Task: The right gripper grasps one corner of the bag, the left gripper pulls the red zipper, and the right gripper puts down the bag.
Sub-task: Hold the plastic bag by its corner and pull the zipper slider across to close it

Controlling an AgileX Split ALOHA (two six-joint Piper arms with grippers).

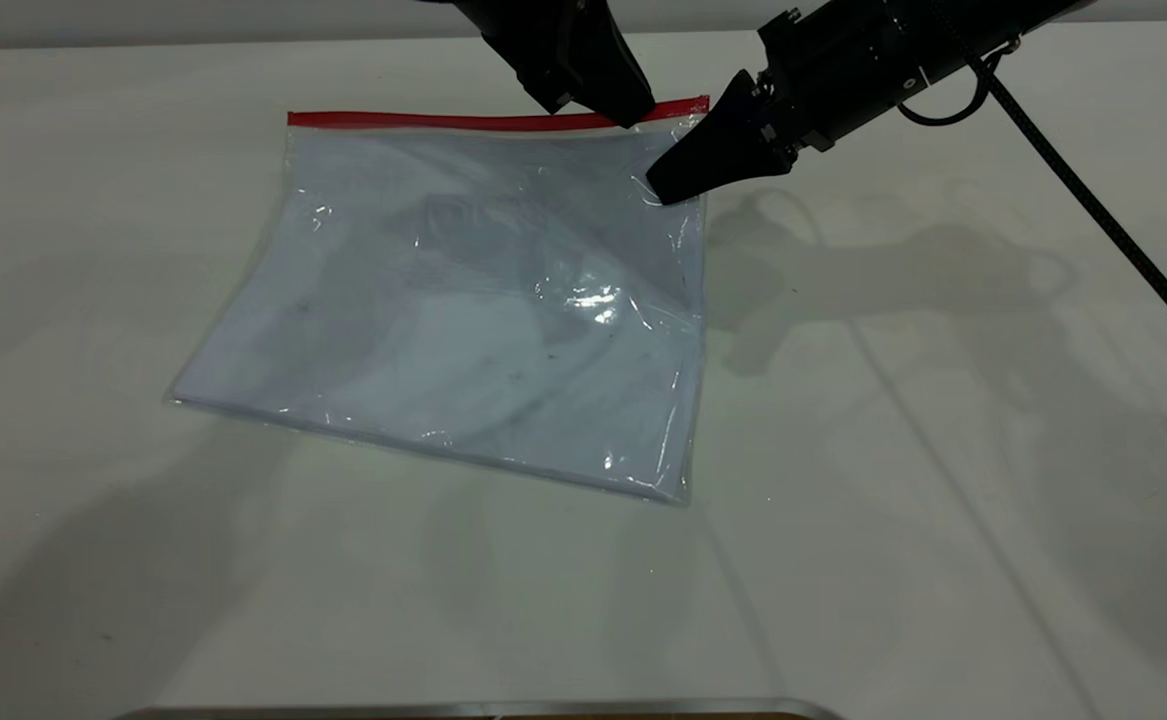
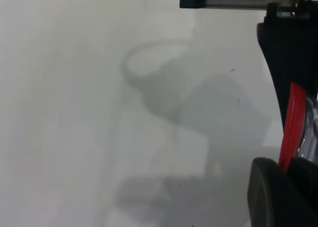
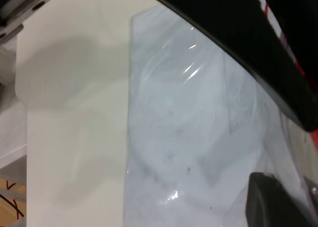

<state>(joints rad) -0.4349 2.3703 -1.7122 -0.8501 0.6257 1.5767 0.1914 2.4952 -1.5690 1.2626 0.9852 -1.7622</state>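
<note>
1. We find the bag (image 1: 463,300) lying on the white table (image 1: 943,450), its far right corner lifted a little off the surface where the grippers meet it.
2. The right gripper (image 1: 668,185) comes in from the right, its pointed tip on that far right corner, just below the end of the red zipper (image 1: 423,121). From the wrist view its two fingers sit either side of the plastic, so we judge them pinched on the bag's corner, though the contact itself is partly hidden.
3. The left gripper (image 1: 633,110) reaches down from the far side and its tip sits right on the red strip, just beside the right gripper. Its wrist view shows the red strip (image 2: 293,122) running between the two black fingers (image 2: 271,192), so we read it as closed on the zipper, near that right end.
4. We cannot make out the slider tab itself; it is hidden at the fingers.
5. Progress, as we judge it: the corner grasp looks done and the zipper grip looks set. The pull along the strip toward the far left corner is left to do, and then the right gripper has to put the bag down.
</note>
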